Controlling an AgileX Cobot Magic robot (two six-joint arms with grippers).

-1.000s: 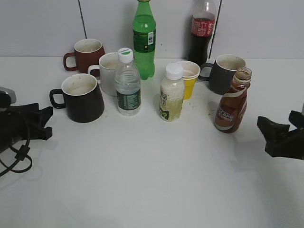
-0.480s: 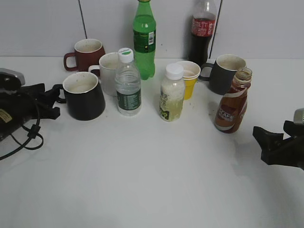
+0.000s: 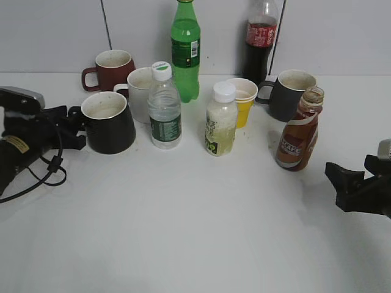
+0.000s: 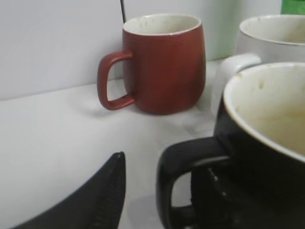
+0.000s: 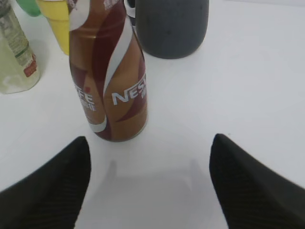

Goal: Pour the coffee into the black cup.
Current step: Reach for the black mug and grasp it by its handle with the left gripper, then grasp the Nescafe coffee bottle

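Between the two dark fingers at the bottom corners of the right wrist view, the right gripper (image 5: 147,186) stands spread wide with nothing in it, and the coffee (image 5: 107,81) sits just above that gap, a little left of its centre line. The bottle stands upright, its long axis vertical and so roughly crosswise to the fingers' reach; bare white table (image 5: 248,86) shows between it and the fingertips, so they are near but not touching. In the exterior view the same gripper sits at the right edge, lower than the bottle in the frame, making this arm by far the nearer one to the coffee.

At the left edge of the exterior view, the left gripper (image 3: 72,128) is drawn up against the handle side of the black cup (image 3: 110,122). Its wrist view shows one dark finger at lower left, apart from the cup's loop handle (image 4: 183,183); the other finger is hard to separate from the cup's black wall, so I cannot tell whether these jaws are parted or closed.

The coffee bottle is curvy and brown with a white swirl label, clear neck uncapped, its liquid reaching the shoulder. The black cup is matte, tapered, whitish and stained inside, and looks dry. It stands in the left of the exterior view, with a water bottle (image 3: 164,107) and a pale bottle (image 3: 221,122) between it and the coffee. My guess is the pour will need the two brought together.
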